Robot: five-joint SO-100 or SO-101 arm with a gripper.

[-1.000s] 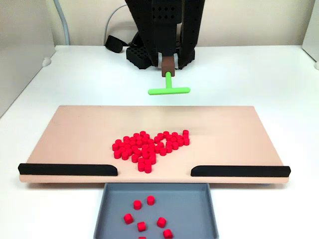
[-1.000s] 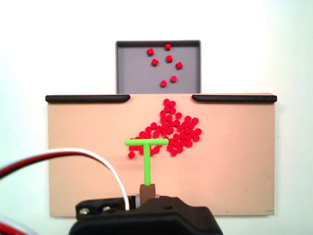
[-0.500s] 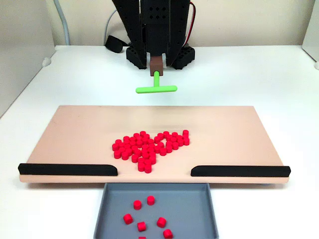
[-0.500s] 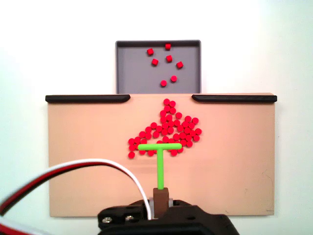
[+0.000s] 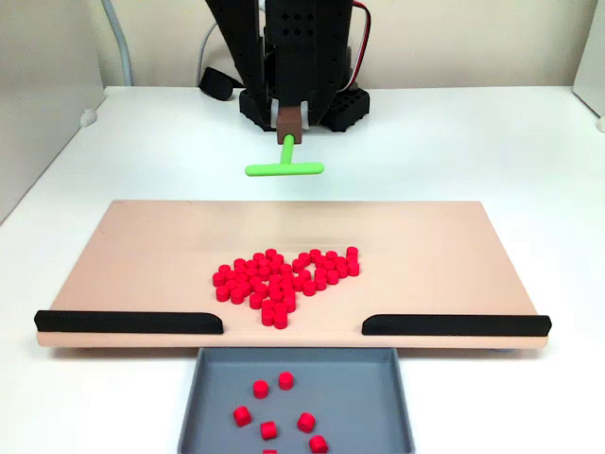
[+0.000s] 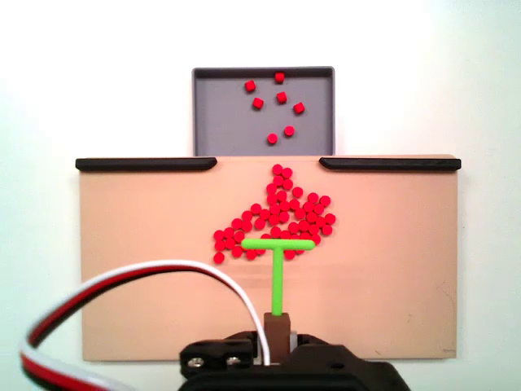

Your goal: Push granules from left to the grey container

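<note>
Granules point(image 5: 284, 282) heaped mid-board, facing tray point(image 5: 297, 402) gap; stick point(image 6: 278, 267) poised behind for pushing; gripper grip indiscernible.

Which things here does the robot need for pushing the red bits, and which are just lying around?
Needed:
granules
grey container
green T-shaped stick
tan board
black bars

Just lying about:
black strap behind the arm
grey cable by the wall
</note>
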